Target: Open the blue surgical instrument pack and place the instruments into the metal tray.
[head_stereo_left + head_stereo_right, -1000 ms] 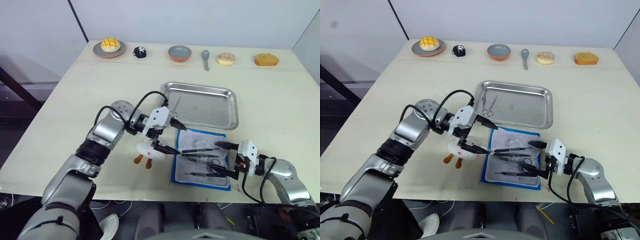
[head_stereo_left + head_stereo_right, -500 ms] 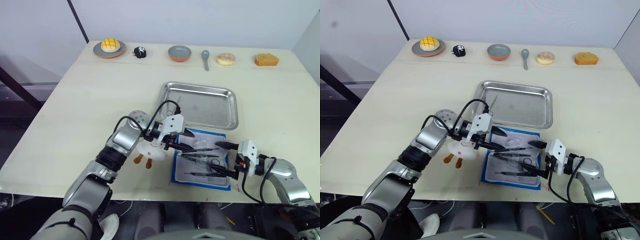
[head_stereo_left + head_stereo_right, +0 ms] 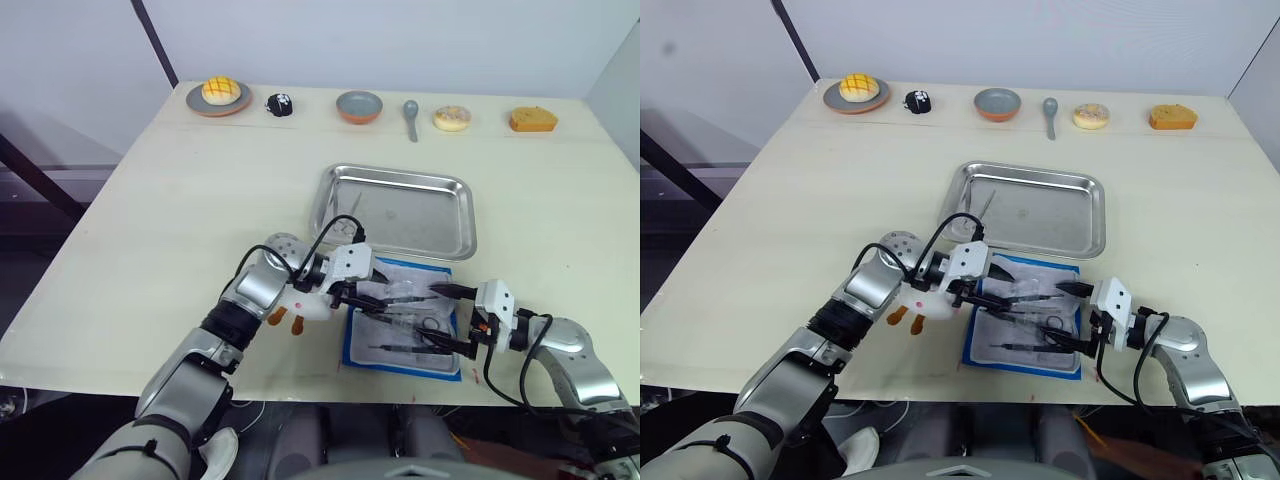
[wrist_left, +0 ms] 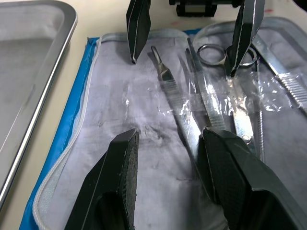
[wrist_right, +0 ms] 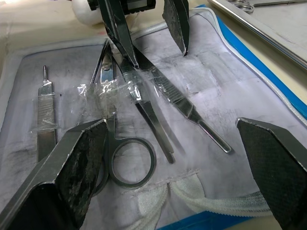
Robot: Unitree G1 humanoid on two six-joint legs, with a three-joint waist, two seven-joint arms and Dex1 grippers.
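A: Where do the task items sit?

B: I see the blue surgical instrument pack [image 3: 402, 328] lying open on the table [image 3: 180, 200], lower centre of the left eye view, just below the metal tray [image 3: 400, 210]. The instruments [image 5: 144, 108] lie on its pale lining under clear film; one pair of scissors [image 3: 352, 208] already rests at the tray's left side.

A: And the grippers?

B: My left gripper [image 4: 168, 163] hovers over the pack's left half, fingers parted, holding nothing. My right gripper [image 5: 177, 167] stands wide open over the pack's right half, also empty. A white plush toy [image 3: 300, 305] lies beside the pack's left edge.
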